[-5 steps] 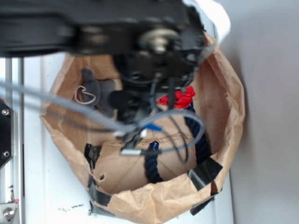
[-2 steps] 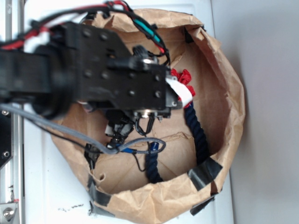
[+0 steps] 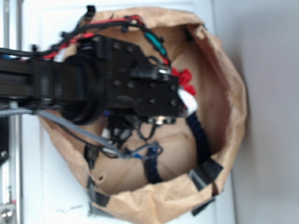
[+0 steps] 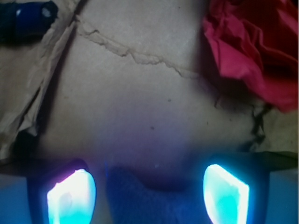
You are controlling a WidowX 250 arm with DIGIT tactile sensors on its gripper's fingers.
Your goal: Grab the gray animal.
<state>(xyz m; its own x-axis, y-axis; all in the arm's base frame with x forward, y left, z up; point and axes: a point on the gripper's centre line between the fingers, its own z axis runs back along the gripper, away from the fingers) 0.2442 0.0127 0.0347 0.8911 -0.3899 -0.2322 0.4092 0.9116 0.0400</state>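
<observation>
A brown paper bag (image 3: 230, 98), its rim rolled down and patched with dark tape, is taken as the landmark. In the exterior view the left and middle of the bag's opening are covered by the black arm (image 3: 107, 88), which reaches in from the left edge with red, green and gray cables along it. Just right of the arm's end, inside the bag, a scrap of the red flower (image 3: 186, 78) is seen, and below it the dark navy rope (image 3: 200, 135) curves down along the bag's floor toward the taped front rim.

In the wrist view, the rope's end (image 4: 28, 18) lies at the upper left on the creased paper floor. The gripper (image 4: 148, 196) is spread wide, its two glowing fingers (image 4: 71, 198) well apart. Between them, at the bottom edge, a soft bluish-gray shape, apparently the gray animal (image 4: 149, 200), is framed but not pinched. The red flower (image 4: 254, 49) fills the upper right.
</observation>
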